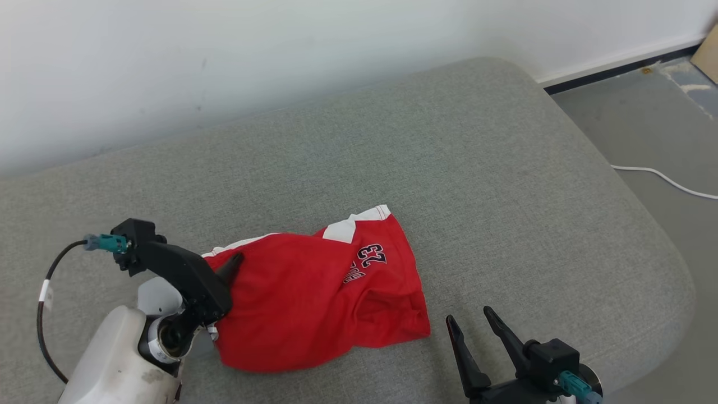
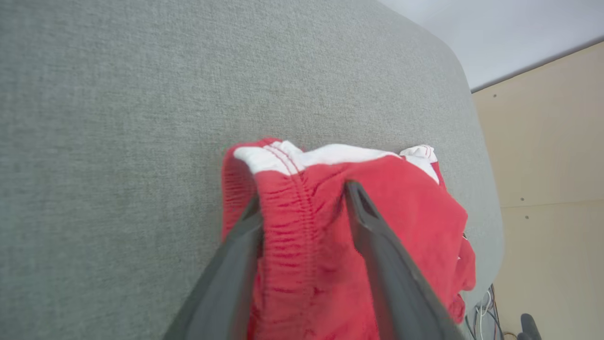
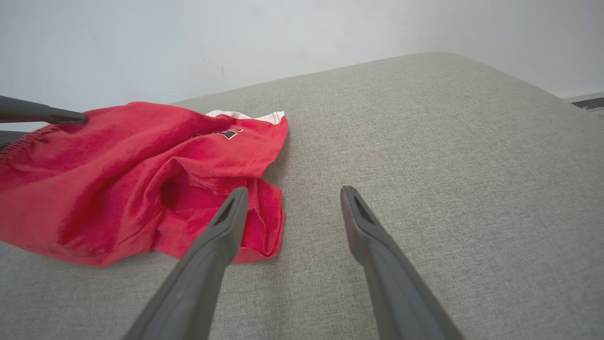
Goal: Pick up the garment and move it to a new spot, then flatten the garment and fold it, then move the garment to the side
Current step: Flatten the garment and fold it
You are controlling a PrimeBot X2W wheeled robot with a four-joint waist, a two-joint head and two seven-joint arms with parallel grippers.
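The garment [image 1: 314,303] is a pair of red shorts with white trim and a black "23", lying crumpled on the grey cushion [image 1: 477,168] near its front. My left gripper [image 1: 227,275] is at the garment's left end. In the left wrist view its fingers [image 2: 377,245] stand apart on either side of a bunched fold of the red waistband [image 2: 292,222], and the left gripper [image 2: 302,203] is closing on it. My right gripper [image 1: 468,315] hovers open just right of the garment's lower right corner. Its fingers [image 3: 207,255] hold nothing, and the garment [image 3: 118,174] lies to their left.
The cushion's right edge rounds off to a grey floor [image 1: 645,123] where a white cable [image 1: 667,179] runs. A pale wall [image 1: 224,56] stands behind the cushion. Bare cushion stretches behind and to the right of the garment.
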